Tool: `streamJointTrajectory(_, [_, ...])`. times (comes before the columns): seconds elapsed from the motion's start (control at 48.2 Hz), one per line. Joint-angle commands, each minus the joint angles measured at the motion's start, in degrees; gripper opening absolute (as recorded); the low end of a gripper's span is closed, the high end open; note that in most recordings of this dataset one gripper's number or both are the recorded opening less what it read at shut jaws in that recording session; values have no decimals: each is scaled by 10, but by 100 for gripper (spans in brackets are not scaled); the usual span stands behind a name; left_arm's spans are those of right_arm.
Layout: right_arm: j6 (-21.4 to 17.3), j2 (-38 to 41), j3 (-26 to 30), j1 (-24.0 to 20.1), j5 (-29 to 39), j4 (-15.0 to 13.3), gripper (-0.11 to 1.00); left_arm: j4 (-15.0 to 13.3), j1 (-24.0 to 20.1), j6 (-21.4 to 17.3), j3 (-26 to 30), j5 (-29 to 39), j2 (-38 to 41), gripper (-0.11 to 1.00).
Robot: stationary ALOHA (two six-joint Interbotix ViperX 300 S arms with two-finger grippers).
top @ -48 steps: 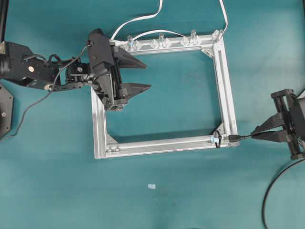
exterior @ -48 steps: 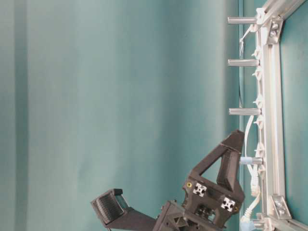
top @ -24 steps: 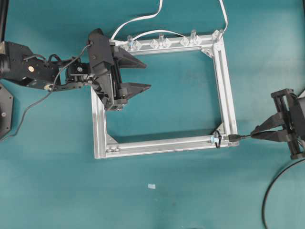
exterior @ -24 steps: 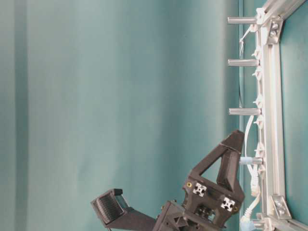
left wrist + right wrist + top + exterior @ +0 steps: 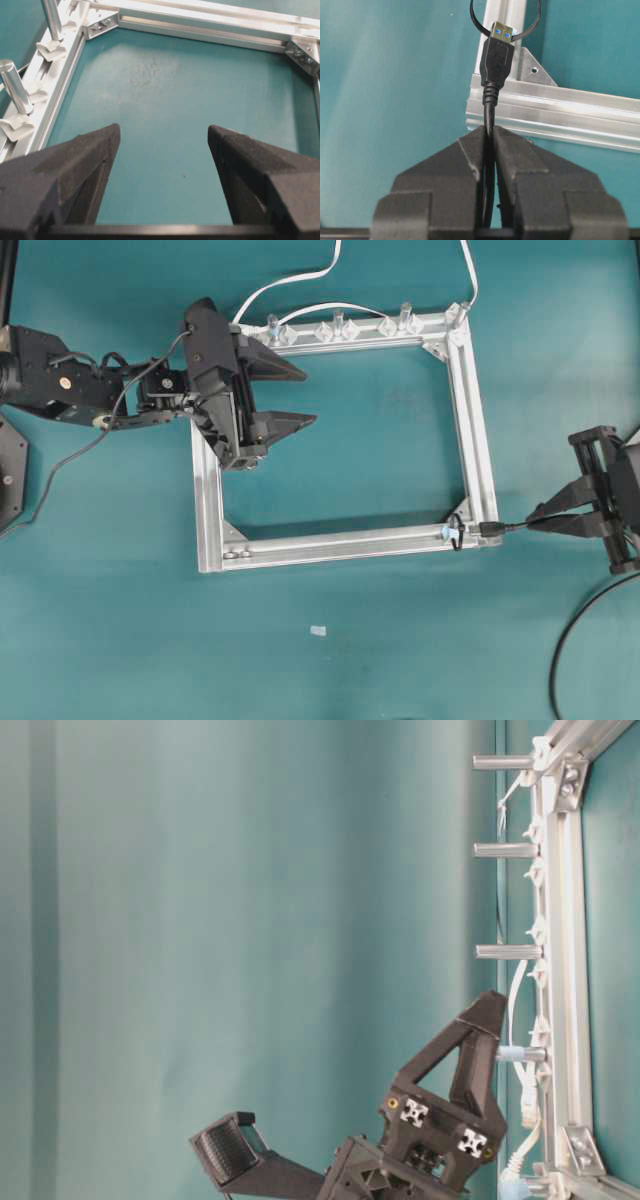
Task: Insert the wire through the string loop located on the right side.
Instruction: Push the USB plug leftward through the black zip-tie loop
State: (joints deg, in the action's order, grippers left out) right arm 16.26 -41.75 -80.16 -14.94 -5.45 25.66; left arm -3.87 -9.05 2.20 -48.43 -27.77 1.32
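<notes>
Nothing has shifted since a second ago: both of your arms sit as they were. You work on one flat teal table carrying one silver square frame, with open surface inside it and on every side. Your left gripper hangs over the frame's top-left corner, jaws spread wide and empty. Your right gripper, beyond the frame's right edge, is clamped on the wire, whose plug points at the string loop on the bottom-right corner, tip at the ring's mouth. Five upright pegs line the top rail.
</notes>
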Motion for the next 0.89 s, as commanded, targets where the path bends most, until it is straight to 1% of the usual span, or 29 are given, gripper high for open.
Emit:
streamJointTrajectory(0.0, [0,2,5,2,-2,-2,6,2,-2,2,9,-2,-12,76])
streamJointTrajectory(0.56, [0,4,9,2,-2,-2,6,3,-2,2,9,-2,-12,76])
streamJointTrajectory(0.872, [0,12,24,2,-7,-2,6,2,-2,3,10,-2,-12,76])
